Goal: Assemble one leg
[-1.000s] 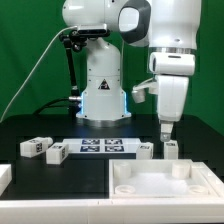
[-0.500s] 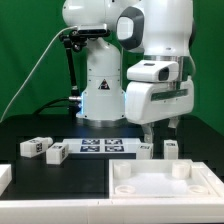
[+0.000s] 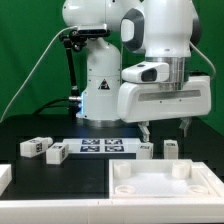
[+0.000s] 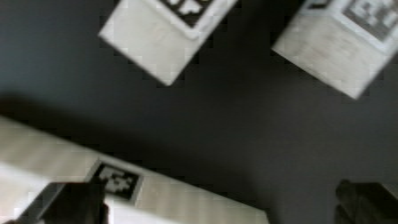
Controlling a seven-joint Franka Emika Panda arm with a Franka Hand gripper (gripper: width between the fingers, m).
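Matte black table top. Thin flat white marker board lies flat mid-table and carries two rows of black-and-white square tags. Large white square tray-like plastic piece with raised corner sockets sits in front of it, toward the exterior view's right. Another white part is cut off at the left edge. Plain green backdrop behind.

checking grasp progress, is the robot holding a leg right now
No, the fingers are spread apart with nothing between them; the nearest leg sits on the table.
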